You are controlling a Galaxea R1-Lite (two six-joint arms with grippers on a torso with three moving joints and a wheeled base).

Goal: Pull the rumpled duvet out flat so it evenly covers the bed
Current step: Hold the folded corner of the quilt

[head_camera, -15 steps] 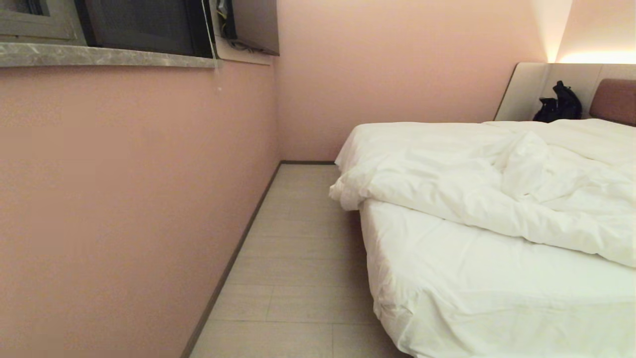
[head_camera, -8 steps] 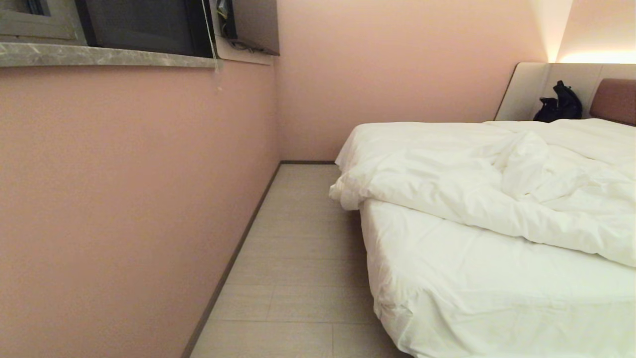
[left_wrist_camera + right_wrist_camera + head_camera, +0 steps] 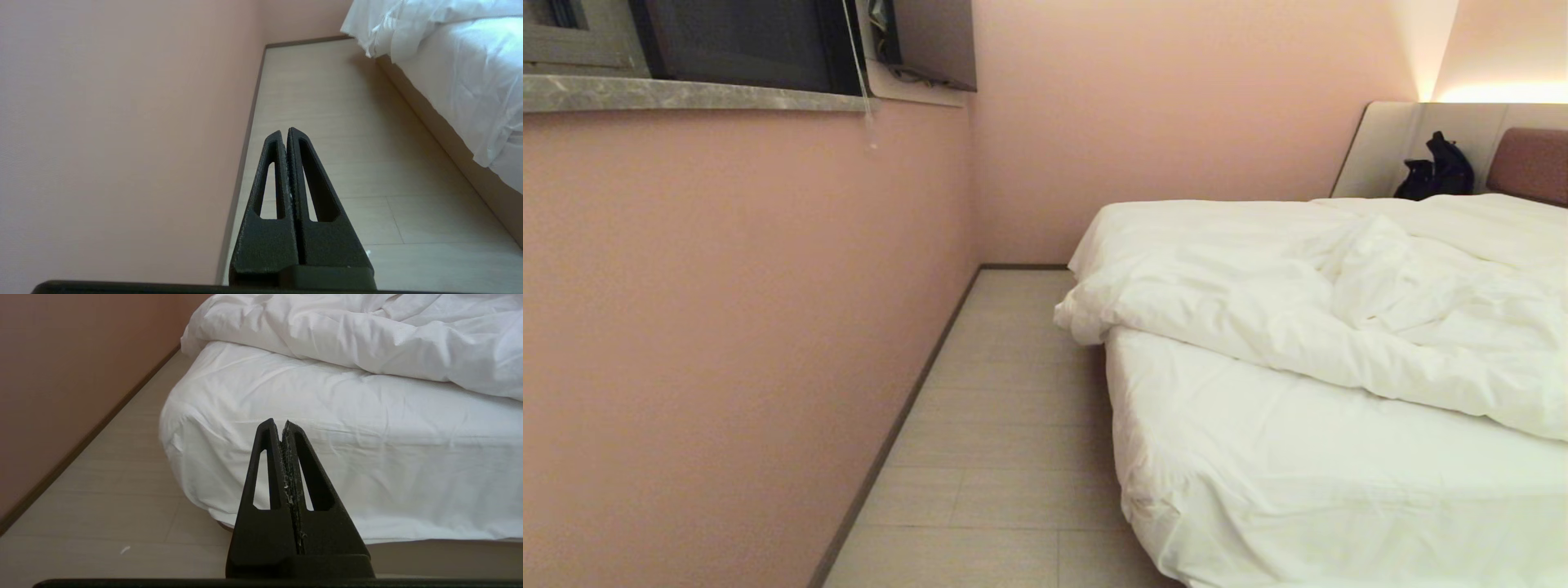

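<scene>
The white duvet (image 3: pixel 1298 286) lies rumpled and bunched toward the head of the bed (image 3: pixel 1298 490), its lower edge slanting across the mattress and leaving the sheeted foot end bare. Its corner hangs over the bed's left side (image 3: pixel 380 28). Neither arm shows in the head view. My left gripper (image 3: pixel 284 132) is shut and empty, hanging over the floor beside the wall. My right gripper (image 3: pixel 278 424) is shut and empty, facing the bed's near corner (image 3: pixel 192 428), with the duvet (image 3: pixel 367 339) above and beyond it.
A pink wall (image 3: pixel 727 327) runs along the left, with a narrow strip of pale floor (image 3: pixel 1005 425) between it and the bed. A stone window sill (image 3: pixel 686 94) juts out high on that wall. A black bag (image 3: pixel 1437 171) sits by the headboard (image 3: pixel 1531 163).
The whole head view has shifted slightly left, so the camera has moved. The duvet and both grippers look unchanged.
</scene>
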